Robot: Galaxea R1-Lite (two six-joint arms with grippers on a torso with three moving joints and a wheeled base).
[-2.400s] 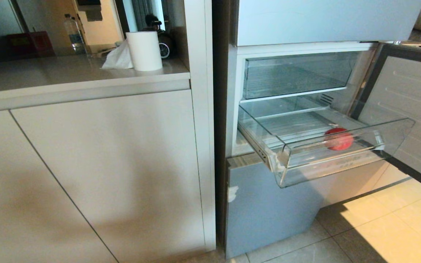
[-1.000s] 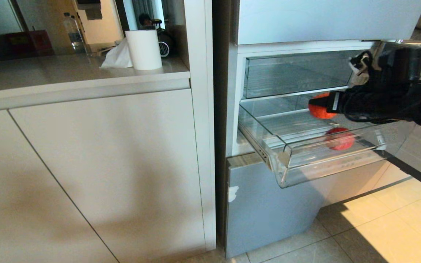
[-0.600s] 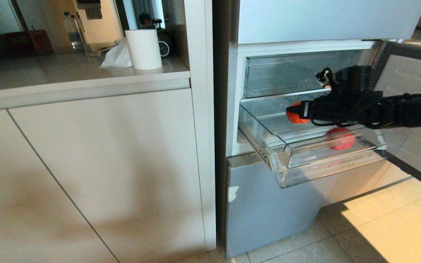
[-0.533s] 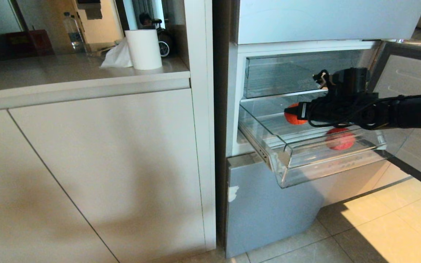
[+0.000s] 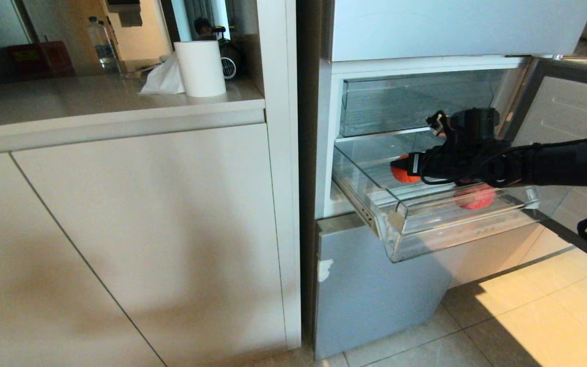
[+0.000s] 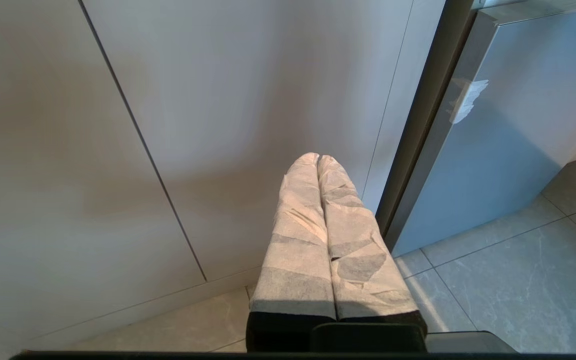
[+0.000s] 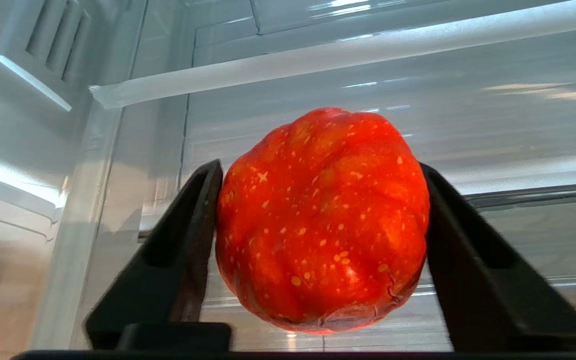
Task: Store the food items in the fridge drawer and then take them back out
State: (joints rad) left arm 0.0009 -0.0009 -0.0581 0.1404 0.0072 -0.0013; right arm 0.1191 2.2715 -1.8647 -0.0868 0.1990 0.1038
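The fridge point(image 5: 375, 290) has its middle compartment open, with the clear fridge drawer point(image 5: 456, 232) pulled out. One red-orange food item point(image 5: 474, 198) lies on the drawer's ribbed floor at the right. My right gripper point(image 5: 404, 169) reaches in from the right, low over the drawer's left half, shut on the second food item point(image 5: 400, 174). In the right wrist view that speckled red piece point(image 7: 323, 220) fills the gap of the right gripper point(image 7: 320, 170), and both black fingers point(image 7: 198, 220) touch its sides. My left gripper point(image 6: 318, 159) is parked low before the cabinet, shut and empty.
A fixed clear bin point(image 5: 410, 102) sits above the drawer. The open fridge door point(image 5: 568, 148) stands at the right. A white cabinet point(image 5: 145, 229) with a counter and paper roll point(image 5: 201, 69) is to the left. Tiled floor point(image 5: 528, 316) lies below.
My right arm came in from the right with the food item, moved left and reached over the drawer floor. The other piece and the left arm stayed still.
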